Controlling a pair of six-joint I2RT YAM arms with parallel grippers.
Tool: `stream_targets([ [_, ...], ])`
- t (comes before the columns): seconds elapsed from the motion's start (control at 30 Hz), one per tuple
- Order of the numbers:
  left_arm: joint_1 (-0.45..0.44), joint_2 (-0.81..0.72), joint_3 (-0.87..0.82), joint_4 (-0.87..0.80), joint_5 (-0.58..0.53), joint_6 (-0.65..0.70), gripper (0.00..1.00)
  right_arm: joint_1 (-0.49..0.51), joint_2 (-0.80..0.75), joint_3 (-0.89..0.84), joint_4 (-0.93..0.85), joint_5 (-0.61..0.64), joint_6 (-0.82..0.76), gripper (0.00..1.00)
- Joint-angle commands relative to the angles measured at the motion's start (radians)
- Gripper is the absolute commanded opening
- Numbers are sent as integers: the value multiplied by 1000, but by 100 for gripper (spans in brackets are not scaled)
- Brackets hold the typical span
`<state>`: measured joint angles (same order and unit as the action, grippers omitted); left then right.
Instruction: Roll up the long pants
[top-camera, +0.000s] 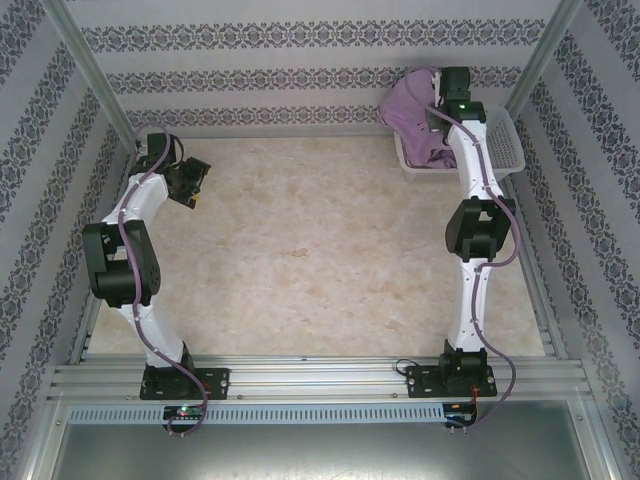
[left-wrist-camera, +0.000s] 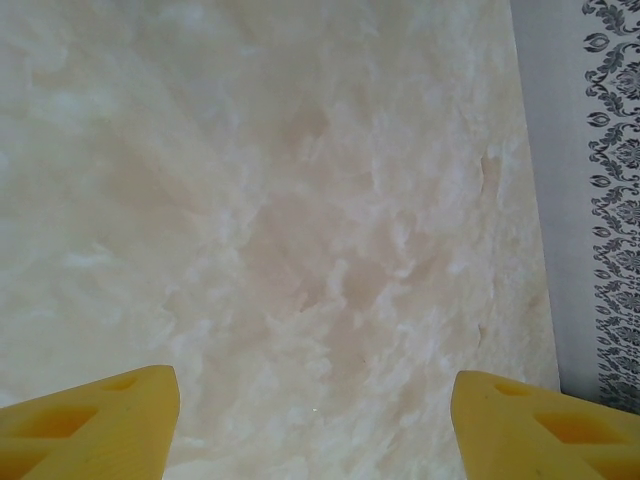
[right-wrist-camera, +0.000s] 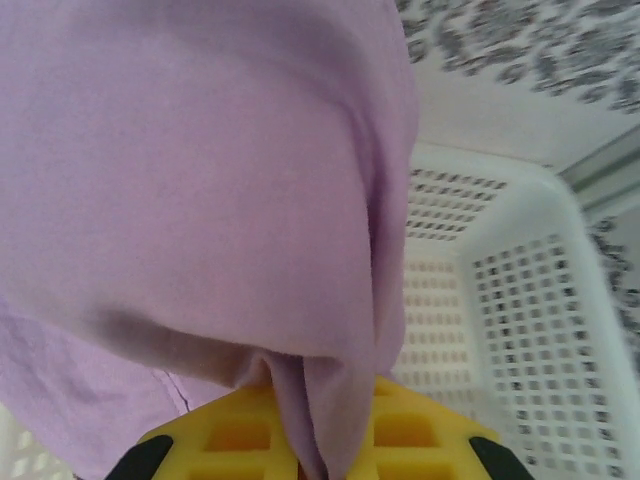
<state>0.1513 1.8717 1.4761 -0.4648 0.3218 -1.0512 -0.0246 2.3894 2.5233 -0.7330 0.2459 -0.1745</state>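
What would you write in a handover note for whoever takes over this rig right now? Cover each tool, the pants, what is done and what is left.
Left tool: open, holding nothing, above the bare table at the far left.
Right tool: shut on a fold of the long pants, over the white basket in the far right corner.
Pants: bunched, hanging from the right tool at the basket.
Done: pants gripped.
Left: carry them to the table, spread them flat, roll them up.
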Motion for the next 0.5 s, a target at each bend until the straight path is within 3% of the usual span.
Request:
stream_targets([
  [0.0,-6,33,23,-9,9,17,72,-10,-22,51,6,182,-1,0],
  [0.17,-6,54,24,0,22,19,72,-26,-24,10,-24,394,-25,0],
  [0.47,-6,83,51,-5,36,25,71,-78,-48,-90,-45,425,66,0],
])
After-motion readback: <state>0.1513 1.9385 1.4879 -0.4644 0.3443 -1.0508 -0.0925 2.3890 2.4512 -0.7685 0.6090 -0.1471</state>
